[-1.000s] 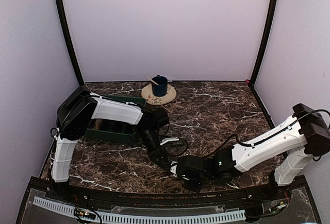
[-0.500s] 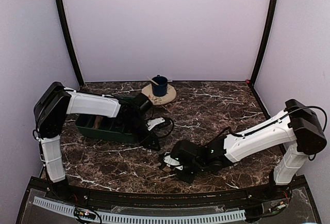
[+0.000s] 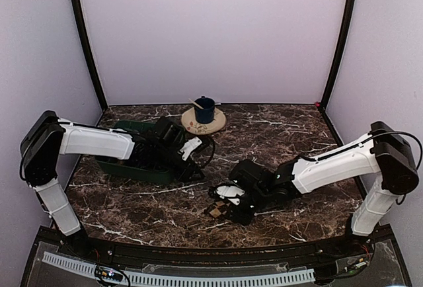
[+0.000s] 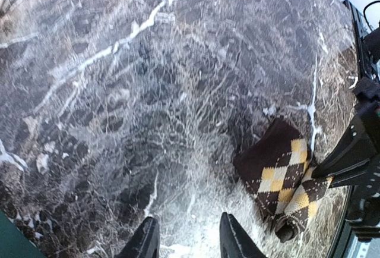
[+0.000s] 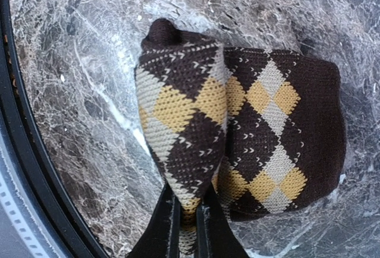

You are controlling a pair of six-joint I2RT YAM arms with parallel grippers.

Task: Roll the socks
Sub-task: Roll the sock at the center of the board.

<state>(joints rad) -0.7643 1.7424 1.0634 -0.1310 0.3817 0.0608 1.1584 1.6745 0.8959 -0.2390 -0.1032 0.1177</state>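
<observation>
A brown checkered sock (image 5: 237, 133) with cream and yellow diamonds lies as a folded bundle on the marble table near the front edge; it shows small in the top view (image 3: 220, 206) and at the right of the left wrist view (image 4: 279, 175). My right gripper (image 5: 187, 213) is shut on a fold of this sock (image 5: 184, 121). My left gripper (image 4: 185, 234) is open and empty above bare marble, left of the sock, near the green tray (image 3: 132, 166). The plain tan-brown sock is not clearly visible.
A dark green tray sits at the left behind the left arm. A blue cup (image 3: 204, 110) with a stick stands on a round tan mat (image 3: 193, 125) at the back. The table's black front rim (image 5: 24, 169) lies close to the sock.
My left arm has pulled back to the left toward the green tray. My right gripper has shifted left and slightly back with the checkered sock, which now shows on the table.
</observation>
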